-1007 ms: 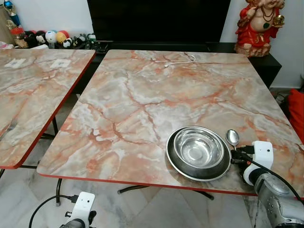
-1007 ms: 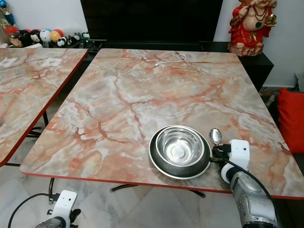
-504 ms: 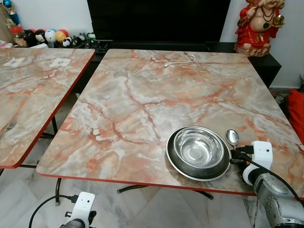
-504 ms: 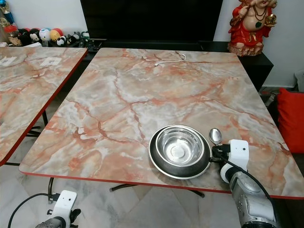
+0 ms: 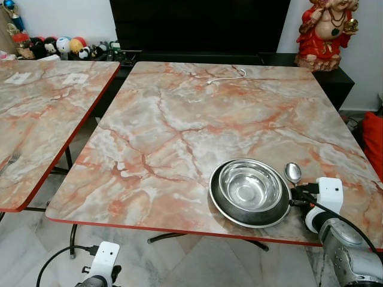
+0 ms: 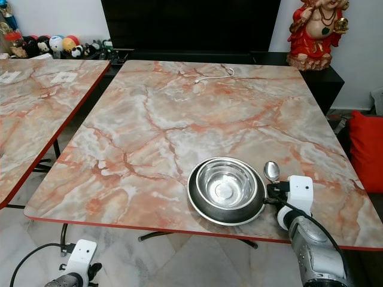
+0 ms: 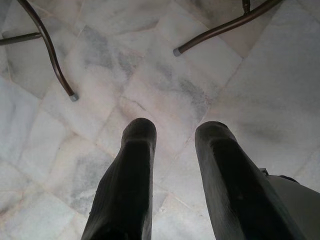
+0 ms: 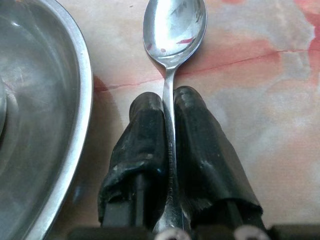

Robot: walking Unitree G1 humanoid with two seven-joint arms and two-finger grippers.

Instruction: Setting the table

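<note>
Moved: nothing; right gripper (image 8: 169, 107) still clamps spoon (image 8: 174, 30) beside bowl (image 5: 249, 186).
Left gripper (image 7: 175, 132): fingers apart, idle over floor (image 7: 165, 75).

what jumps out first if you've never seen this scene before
The pink-veined marble table draws the eye first, with a steel bowl nested in a steel plate near its front right edge. Just right of the plate, the right gripper is shut on the handle of a spoon, whose bowl lies on the tabletop. A red statue stands behind the far right corner.
</note>
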